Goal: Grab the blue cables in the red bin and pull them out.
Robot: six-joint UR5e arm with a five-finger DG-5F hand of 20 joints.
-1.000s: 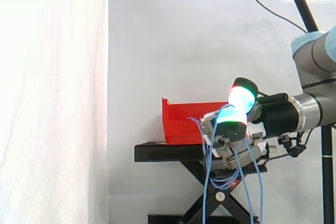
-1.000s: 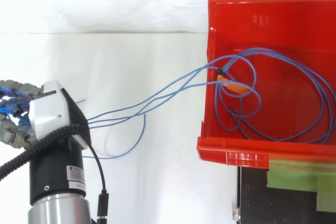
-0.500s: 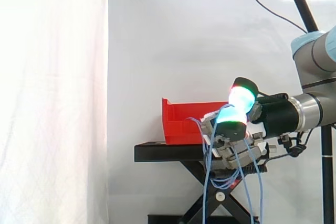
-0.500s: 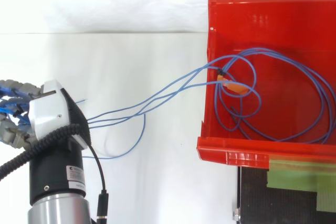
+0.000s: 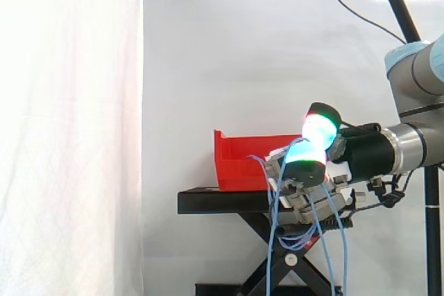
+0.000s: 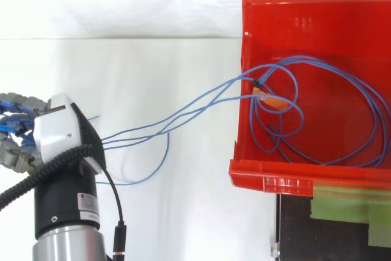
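Change: nothing has moved since half a second ago; my robot hand [image 5: 305,171], the cables [image 6: 183,113] and the bin [image 6: 305,175] sit exactly as they did.
Robot hand: closed round a bunch of the blue cables, fingers curled with the strands running through them. In the side view it sits just in front of the bin's near end, at about the height of the bench [image 5: 222,201] top.
Fingertips: two pads [image 5: 319,129] stand above the grip, glowing white-green to cyan.
Robot hand from above: the white housing [image 6: 61,129] lies well to the left of the bin, with my curled fingers [image 6: 12,132] at the view's left edge and blue strands between them.
Cables, in the bin: several wide loops lie on the red floor, overlapping one another. They gather at a small orange piece [image 6: 269,99] close to the left wall.
Cables, outside: a few strands cross over that left wall and run in a shallow sag across the white gap to my robot hand. One strand curls into a loose loop below the others.
Cables, side view: more strands [image 5: 272,240] hang down from my grip in front of the bench's scissor legs, almost to the bottom edge.
Bin: red, upright on the black bench, with its open end facing me.
Bench: black; a strip of green tape [image 6: 342,203] lies on it just beside the bin's lower rim in the top view.
Backdrop: white curtain [image 5: 69,129] behind the work.
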